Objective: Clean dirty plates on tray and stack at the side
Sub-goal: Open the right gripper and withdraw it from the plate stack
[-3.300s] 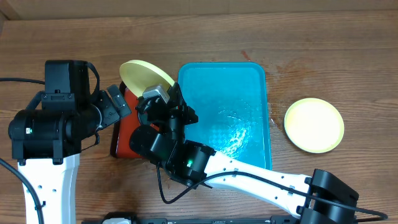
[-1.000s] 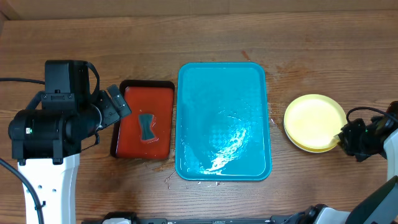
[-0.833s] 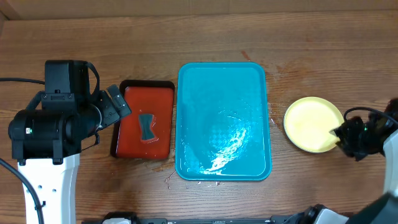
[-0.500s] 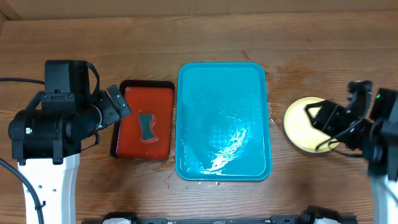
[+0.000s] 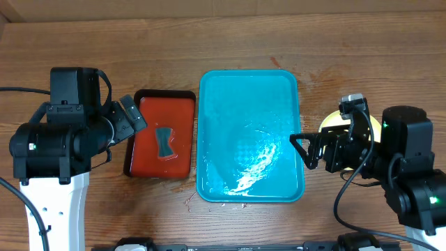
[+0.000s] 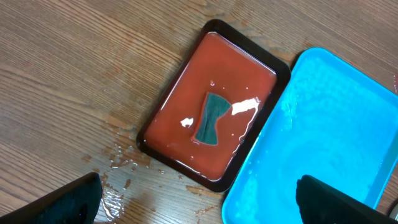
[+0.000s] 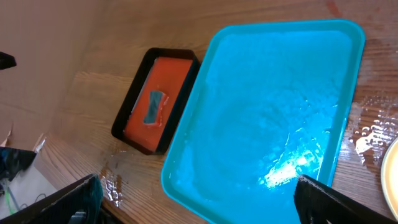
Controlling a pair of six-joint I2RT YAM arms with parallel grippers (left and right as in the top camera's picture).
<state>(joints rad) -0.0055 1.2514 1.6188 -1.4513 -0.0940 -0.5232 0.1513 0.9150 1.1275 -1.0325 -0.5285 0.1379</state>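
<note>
The turquoise tray [image 5: 244, 104] lies in the middle of the table, wet and with no plate on it; the right wrist view shows it too [image 7: 267, 106]. The pale yellow plates [image 5: 332, 121] lie on the wood to its right, mostly hidden under my right arm, and the right wrist view catches only a sliver of them [image 7: 393, 177]. My right gripper [image 5: 305, 151] hangs open over the tray's right rim, holding nothing [image 7: 199, 202]. My left gripper [image 5: 134, 113] stands open beside the red tray, also with nothing in it [image 6: 199, 202].
A red tray with a black rim [image 5: 180, 111] lies left of the turquoise tray, with a small dark sponge [image 5: 164, 141] in shallow water. Water spots lie on the wood near the tray's front-left corner [image 6: 115, 165] and right edge [image 7: 370, 134].
My right gripper has opened and let go of the yellow plate on the stack. The right arm has swung over the plates, its fingers now pointing at the tray. The left arm has not moved.
</note>
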